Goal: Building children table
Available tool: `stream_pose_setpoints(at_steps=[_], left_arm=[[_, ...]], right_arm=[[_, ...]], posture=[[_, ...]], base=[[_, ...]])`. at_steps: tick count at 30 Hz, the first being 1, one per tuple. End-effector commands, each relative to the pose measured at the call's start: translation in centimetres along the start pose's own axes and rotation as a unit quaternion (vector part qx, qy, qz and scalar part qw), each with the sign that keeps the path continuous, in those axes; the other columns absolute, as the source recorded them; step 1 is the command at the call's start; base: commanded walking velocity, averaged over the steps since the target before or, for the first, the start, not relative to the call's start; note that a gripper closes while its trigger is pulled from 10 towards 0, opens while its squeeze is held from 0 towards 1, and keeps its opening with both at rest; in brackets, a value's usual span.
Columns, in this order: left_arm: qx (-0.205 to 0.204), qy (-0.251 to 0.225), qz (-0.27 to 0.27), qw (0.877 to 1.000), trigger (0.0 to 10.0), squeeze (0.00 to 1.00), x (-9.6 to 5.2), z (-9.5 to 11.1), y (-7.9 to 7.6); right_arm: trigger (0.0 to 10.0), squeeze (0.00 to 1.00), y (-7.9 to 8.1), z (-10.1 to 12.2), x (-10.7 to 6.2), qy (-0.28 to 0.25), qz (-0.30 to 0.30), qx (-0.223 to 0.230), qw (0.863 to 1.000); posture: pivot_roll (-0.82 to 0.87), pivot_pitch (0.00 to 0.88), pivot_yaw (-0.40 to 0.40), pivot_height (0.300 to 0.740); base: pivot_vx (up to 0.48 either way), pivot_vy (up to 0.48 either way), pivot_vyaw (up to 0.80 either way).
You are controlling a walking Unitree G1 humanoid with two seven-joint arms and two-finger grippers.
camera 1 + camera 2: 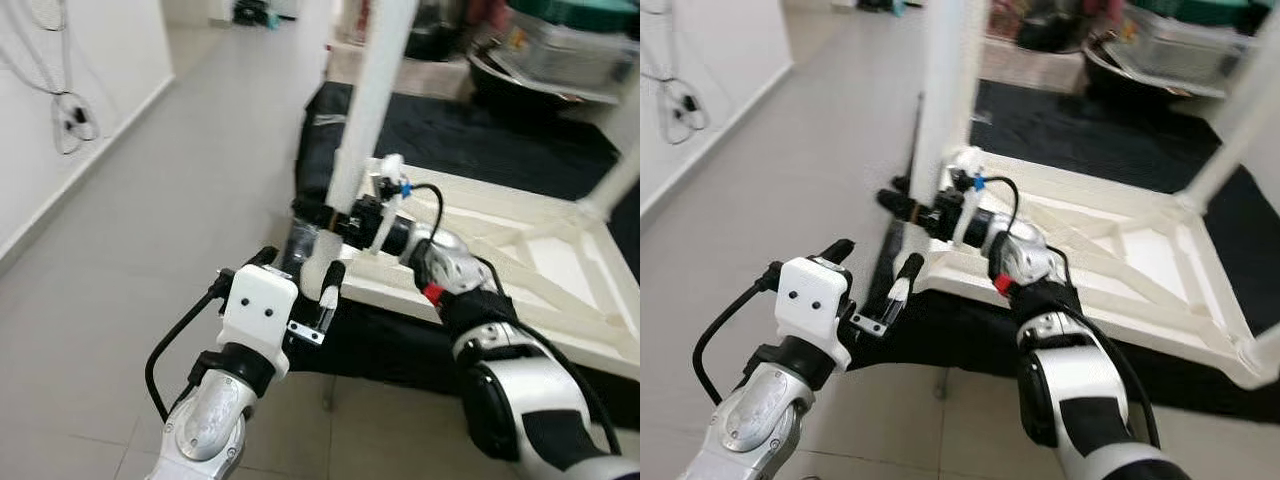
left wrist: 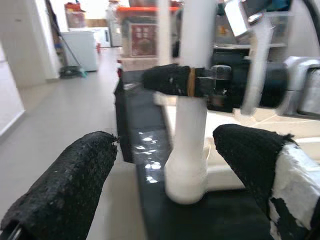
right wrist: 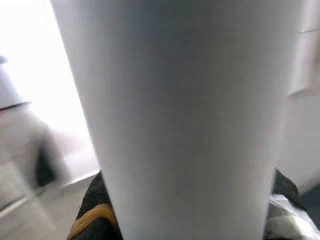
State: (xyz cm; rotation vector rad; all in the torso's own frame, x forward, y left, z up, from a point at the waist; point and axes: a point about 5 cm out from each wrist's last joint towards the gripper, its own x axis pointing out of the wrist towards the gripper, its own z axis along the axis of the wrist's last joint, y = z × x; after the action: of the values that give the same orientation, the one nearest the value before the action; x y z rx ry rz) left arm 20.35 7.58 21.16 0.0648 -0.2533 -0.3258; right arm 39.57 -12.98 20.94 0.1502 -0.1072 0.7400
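Nearest the camera, the left tool (image 1: pixel 322 280) hangs with its two black fingers spread wide and nothing between them, pointed at the base of the white table leg (image 1: pixel 362 130). Just beyond it, the right tool (image 1: pixel 902 206) is clamped around that same leg a little above its foot, its fingers wrapping the round post from the side. In the right wrist view the leg (image 3: pixel 185 120) is so close that it blurs to a pale column, so the exact contact is hard to judge there.

The step in hand looks like seating this leg into the corner of the upturned white tabletop (image 1: pixel 520 265), which lies underside-up on a raised table covered with black cloth. The leg is held in the air beside the corner nearest both tools. Another leg (image 1: pixel 1230 130) rises at the far corner, well beyond the right tool.

Next, the left tool probably needs to close in on the flared foot (image 2: pixel 186 177) to steady it while the right turns or presses the post home. The tabletop's underside shows diagonal bracing ribs and a raised rim.
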Motion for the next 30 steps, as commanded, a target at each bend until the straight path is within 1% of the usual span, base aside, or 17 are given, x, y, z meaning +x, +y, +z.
stream_pose_setpoints(at_steps=[1, 5, 6, 7, 8, 11, 12, 13, 18, 19, 20, 21, 22, 24, 26, 28, 30], left_arm=[[-0.001, 0.005, -0.001, 1.000, 10.0, 0.00, -0.1, -0.2, -0.1], [-0.001, 0.006, -0.002, 1.000, 10.0, 0.00, -0.2, -0.2, -0.1], [0.000, 0.006, -0.005, 1.000, 10.0, 0.00, -0.1, -0.2, -0.1], [0.000, 0.006, -0.005, 1.000, 10.0, 0.00, -0.1, -0.2, -0.1], [0.000, 0.006, -0.006, 1.000, 10.0, 0.00, -0.1, -0.2, -0.2], [0.000, 0.006, -0.006, 1.000, 10.0, 0.00, -0.1, -0.2, -0.2], [0.000, 0.006, -0.005, 1.000, 10.0, 0.00, -0.1, -0.2, -0.1], [0.001, 0.006, -0.005, 1.000, 10.0, 0.00, 0.0, -0.2, -0.1], [0.001, 0.006, -0.005, 1.000, 10.0, 0.00, 0.0, -0.2, -0.1], [0.002, 0.005, -0.005, 1.000, 10.0, 0.00, 0.0, -0.2, -0.1], [0.003, 0.005, -0.004, 1.000, 10.0, 0.00, 0.0, -0.2, 0.0], [0.003, 0.005, -0.004, 1.000, 10.0, 0.00, 0.0, -0.2, 0.0], [0.004, 0.005, -0.004, 1.000, 10.0, 0.00, 0.0, -0.2, 0.0], [0.004, 0.005, -0.003, 1.000, 10.0, 0.00, 0.0, -0.2, 0.1], [0.004, 0.005, -0.003, 1.000, 10.0, 0.00, 0.0, -0.2, 0.1], [0.004, 0.004, -0.002, 1.000, 10.0, 0.00, 0.0, -0.2, 0.1], [0.005, 0.004, -0.001, 1.000, 10.0, 0.00, 0.1, -0.2, 0.1]], right_arm=[[0.0, 0.00, -5.2, -1.2, -4.5, -0.001, -0.261, 0.020, 0.965], [0.0, 0.00, -5.8, -1.4, -5.3, 0.000, -0.314, 0.013, 0.949], [0.0, 0.00, -6.2, -2.0, -6.6, 0.001, -0.383, 0.000, 0.924], [0.0, 0.00, -6.2, -2.0, -6.6, 0.001, -0.383, 0.000, 0.924], [0.0, 0.00, -5.3, -3.1, -7.3, 0.006, -0.437, -0.009, 0.899], [0.0, 0.00, -5.3, -3.1, -7.3, 0.006, -0.437, -0.009, 0.899], [0.0, 0.00, -3.8, -4.1, -7.7, 0.012, -0.474, -0.007, 0.880], [8.8, 0.00, -2.3, -4.7, -7.3, 0.020, -0.490, 0.005, 0.872], [10.0, 0.00, -1.3, -4.9, -6.4, 0.019, -0.480, 0.020, 0.877], [10.0, 1.00, -1.0, -4.1, -4.7, -0.001, -0.440, 0.022, 0.898], [10.0, 1.00, -1.4, -2.9, -3.4, -0.021, -0.397, 0.007, 0.918], [10.0, 1.00, -1.4, -2.9, -3.4, -0.021, -0.397, 0.007, 0.918], [10.0, 0.00, -1.7, -2.0, -2.8, -0.035, -0.374, -0.007, 0.927], [10.0, 0.00, -2.1, -0.6, -2.0, -0.041, -0.275, 0.002, 0.961], [10.0, 0.00, -2.1, -0.6, -2.0, -0.041, -0.275, 0.002, 0.961], [10.0, 0.00, -2.0, 0.5, -1.9, -0.029, -0.139, 0.025, 0.990], [10.0, 0.00, -1.1, 1.1, -2.3, 0.000, 0.007, 0.031, 1.000]], posture=[[0.13, 0.101, -0.131, 0.740], [0.13, 0.101, -0.131, 0.740], [0.13, 0.102, -0.131, 0.740], [0.13, 0.102, -0.131, 0.740], [0.13, 0.103, -0.129, 0.740], [0.13, 0.103, -0.129, 0.740], [0.13, 0.103, -0.126, 0.740], [0.14, 0.101, -0.129, 0.740], [0.14, 0.101, -0.129, 0.740], [0.14, 0.099, -0.134, 0.740], [0.14, 0.100, -0.135, 0.740], [0.14, 0.100, -0.135, 0.740], [0.14, 0.100, -0.135, 0.740], [0.14, 0.100, -0.136, 0.740], [0.14, 0.100, -0.136, 0.740], [0.14, 0.100, -0.137, 0.740], [0.14, 0.100, -0.140, 0.740]], base=[[0.000, 0.000, 0.00], [0.000, 0.000, 0.00], [0.000, 0.000, 0.00], [0.000, 0.000, 0.00], [0.000, 0.000, 0.00], [0.000, 0.000, 0.00], [0.000, 0.000, 0.00], [0.000, 0.000, 0.00], [0.000, 0.000, 0.00], [0.000, 0.000, 0.00], [0.000, 0.000, 0.00], [0.000, 0.000, 0.00], [0.000, 0.000, 0.00], [0.000, 0.000, 0.00], [0.000, 0.000, 0.00], [0.000, 0.000, 0.00], [0.000, 0.000, 0.00]])
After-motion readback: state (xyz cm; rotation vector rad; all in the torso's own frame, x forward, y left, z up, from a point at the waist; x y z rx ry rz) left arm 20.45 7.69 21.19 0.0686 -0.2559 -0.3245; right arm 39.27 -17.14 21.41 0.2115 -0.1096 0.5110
